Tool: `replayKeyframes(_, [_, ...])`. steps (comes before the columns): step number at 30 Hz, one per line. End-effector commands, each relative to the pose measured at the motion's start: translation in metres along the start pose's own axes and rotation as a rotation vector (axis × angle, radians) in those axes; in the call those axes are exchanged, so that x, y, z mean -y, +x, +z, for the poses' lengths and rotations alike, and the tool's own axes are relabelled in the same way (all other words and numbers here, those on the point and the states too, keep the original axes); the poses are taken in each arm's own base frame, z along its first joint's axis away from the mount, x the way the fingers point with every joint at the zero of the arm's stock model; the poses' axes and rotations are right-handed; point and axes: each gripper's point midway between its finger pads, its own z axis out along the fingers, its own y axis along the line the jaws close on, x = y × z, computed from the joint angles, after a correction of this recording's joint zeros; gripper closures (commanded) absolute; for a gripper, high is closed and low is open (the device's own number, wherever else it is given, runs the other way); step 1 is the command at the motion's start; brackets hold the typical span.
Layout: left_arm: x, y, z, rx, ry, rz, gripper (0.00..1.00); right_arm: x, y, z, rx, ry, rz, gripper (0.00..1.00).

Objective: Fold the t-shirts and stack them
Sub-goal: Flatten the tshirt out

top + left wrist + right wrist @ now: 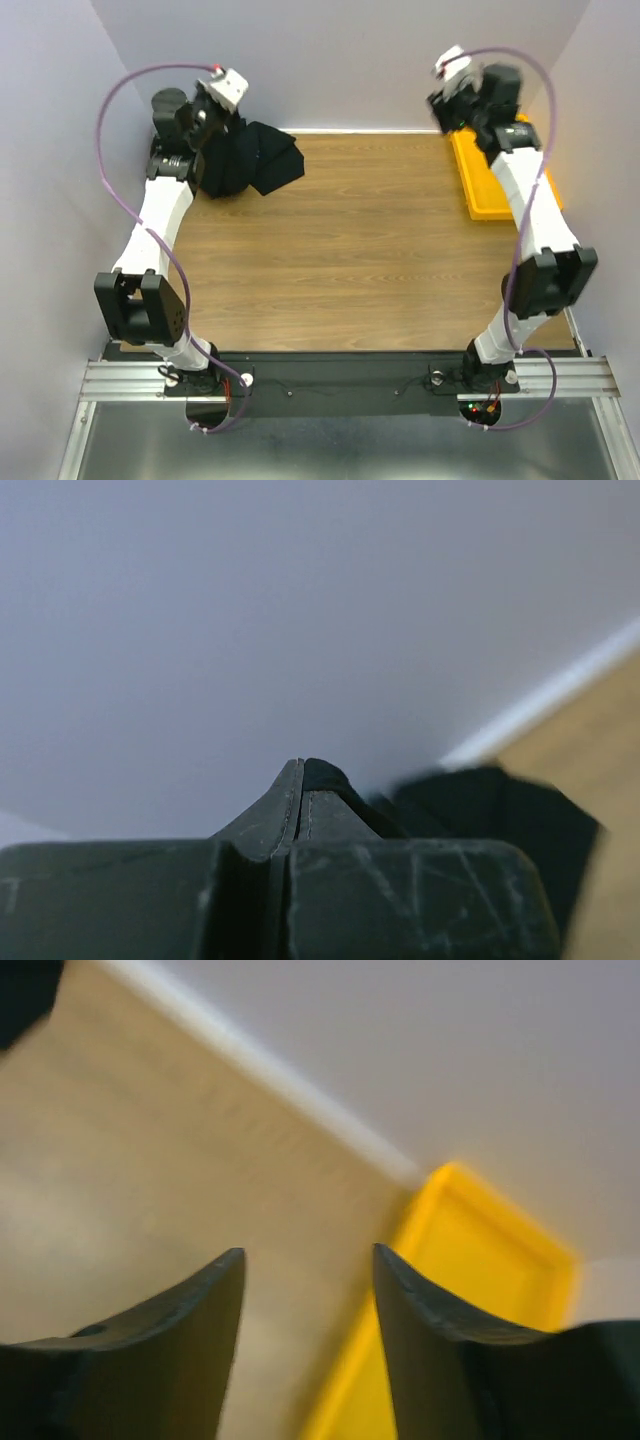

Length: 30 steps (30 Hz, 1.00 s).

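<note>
A black t-shirt (250, 160) hangs bunched at the table's far left corner, its lower part resting on the wood. My left gripper (222, 125) is raised above it and shut on a pinch of the black cloth. In the left wrist view the jaws (302, 763) are pressed together with a fold of black fabric between the tips, and the rest of the shirt (500, 820) droops to the right. My right gripper (452, 108) is lifted at the far right, blurred. It is open (308, 1252) with nothing between its fingers.
A yellow plastic bin (490, 185) sits at the far right edge of the wooden table (340, 260), partly under the right arm; its corner (470, 1260) shows past the right fingers. Pale walls close in the back and both sides.
</note>
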Motion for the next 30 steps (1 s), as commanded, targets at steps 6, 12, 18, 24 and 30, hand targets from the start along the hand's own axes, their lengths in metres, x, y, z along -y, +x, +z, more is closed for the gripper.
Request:
replayKeyframes(6, [0.302,-0.034,-0.213,-0.020,1.279,0.001,1.00,-0.128,0.121,0.004,-0.337,-0.433,0.290,0.36])
replayKeyframes(12, [0.358,0.014,-0.349,-0.272,1.675,0.100,1.00,-0.136,0.129,0.016,-0.376,-0.480,0.317,0.32])
replayKeyframes(18, [0.339,0.029,-0.348,-0.359,1.542,0.174,1.00,-0.184,0.133,0.047,-0.423,-0.586,0.369,0.32])
replayKeyframes(24, [0.258,0.098,-0.267,-0.583,1.032,0.010,1.00,-0.227,0.159,0.027,-0.542,-0.668,0.299,0.34])
replayKeyframes(30, [0.201,0.157,-0.191,-0.734,0.689,-0.259,1.00,-0.207,0.180,-0.027,-0.614,-0.631,0.174,0.33])
